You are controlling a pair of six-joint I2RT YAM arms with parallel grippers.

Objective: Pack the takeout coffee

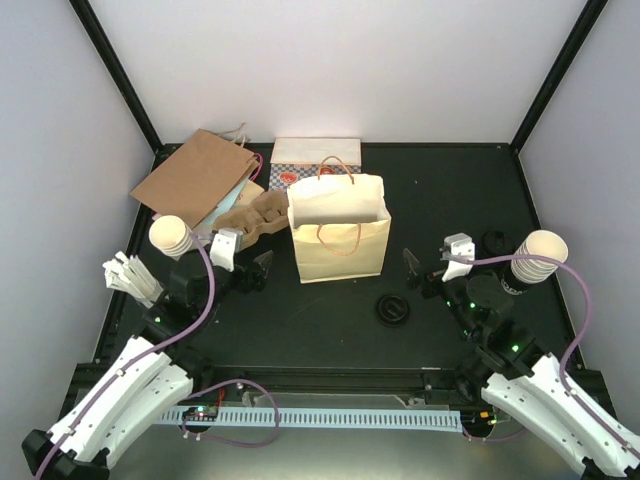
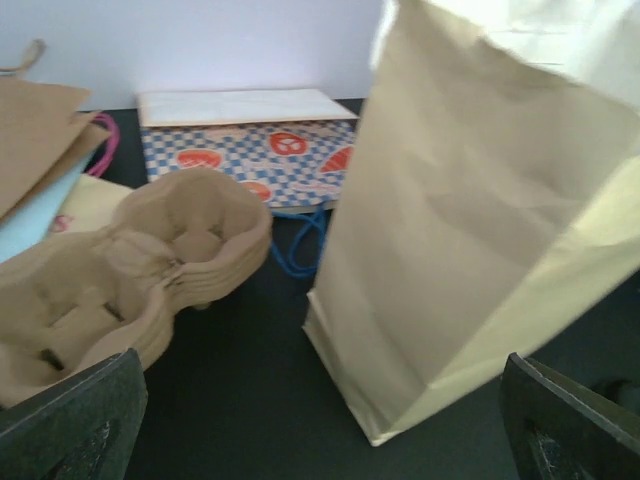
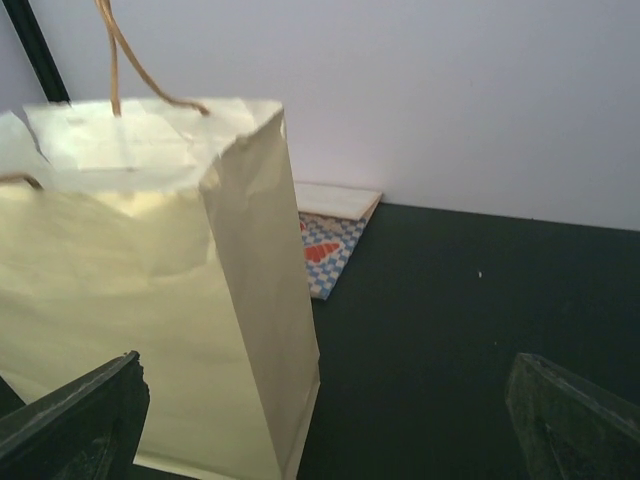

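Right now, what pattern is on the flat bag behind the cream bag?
The flat bag shows blue-white checks with red motifs; clearest in the left wrist view.

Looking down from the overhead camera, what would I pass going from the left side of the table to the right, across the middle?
From the left: white sticks, left stack of cream cups, left gripper, standing cream paper bag, right gripper, right stack of cream cups.
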